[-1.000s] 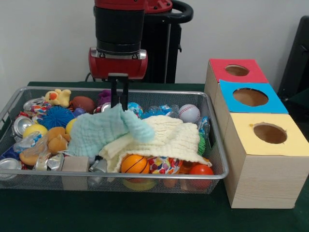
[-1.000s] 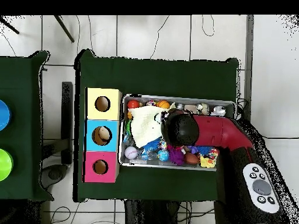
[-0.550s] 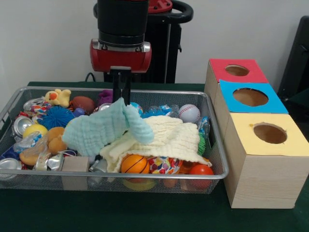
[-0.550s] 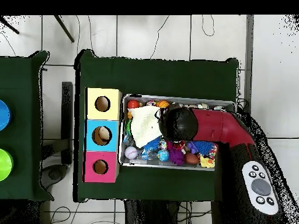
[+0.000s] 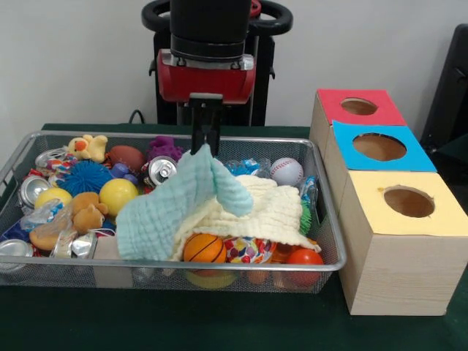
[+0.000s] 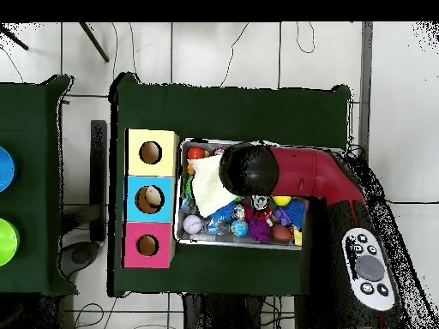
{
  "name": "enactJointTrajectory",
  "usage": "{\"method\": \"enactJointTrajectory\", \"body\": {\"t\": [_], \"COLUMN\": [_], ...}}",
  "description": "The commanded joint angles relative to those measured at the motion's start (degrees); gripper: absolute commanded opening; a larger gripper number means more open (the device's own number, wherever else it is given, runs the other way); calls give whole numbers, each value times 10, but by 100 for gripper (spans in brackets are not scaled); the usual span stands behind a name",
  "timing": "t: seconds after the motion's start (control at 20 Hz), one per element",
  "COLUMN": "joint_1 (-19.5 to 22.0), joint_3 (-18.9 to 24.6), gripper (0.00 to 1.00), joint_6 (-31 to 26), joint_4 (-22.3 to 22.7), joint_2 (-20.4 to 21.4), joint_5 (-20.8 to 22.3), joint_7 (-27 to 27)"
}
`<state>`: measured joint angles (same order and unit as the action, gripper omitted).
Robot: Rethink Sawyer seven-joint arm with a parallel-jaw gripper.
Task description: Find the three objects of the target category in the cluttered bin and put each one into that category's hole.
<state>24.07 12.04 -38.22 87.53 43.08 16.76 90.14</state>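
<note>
three coloured holes wait on the wooden box point(image 5: 398, 241) to one side of the wire bin point(image 5: 219, 272). the gripper point(image 5: 205, 144) pinches the top fold of the mint-green cloth point(image 5: 164, 212), which hangs directly beneath it and drapes over the cream cloth point(image 5: 263, 212) mid-bin. in the front view, the box lies to the right of the gripper, so the carry probably runs sideways.

Toys under cloths point(image 5: 219, 208) hidden.

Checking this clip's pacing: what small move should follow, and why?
Probably carry the mint cloth sideways and drop it: the hand pinches its corner, but it drapes over the cream cloth inside the wire bin, hiding items.
</note>
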Motion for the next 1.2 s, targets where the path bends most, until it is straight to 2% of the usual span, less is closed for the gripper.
{"method": "enactJointTrajectory", "body": {"t": [0.05,0.7,1.05,1.1,1.2], "joint_1": [-30,-105,-108,-107,-109], "joint_3": [-15,-67,-71,-72,-77], "gripper": [0,0,0,100,100], "joint_6": [-62,-43,12,15,9], "joint_4": [-28,-26,-2,0,-5], "joint_2": [-12,-21,-20,-20,-21], "joint_5": [-28,-67,-84,-91,-90], "joint_7": [108,157,135,127,127]}}
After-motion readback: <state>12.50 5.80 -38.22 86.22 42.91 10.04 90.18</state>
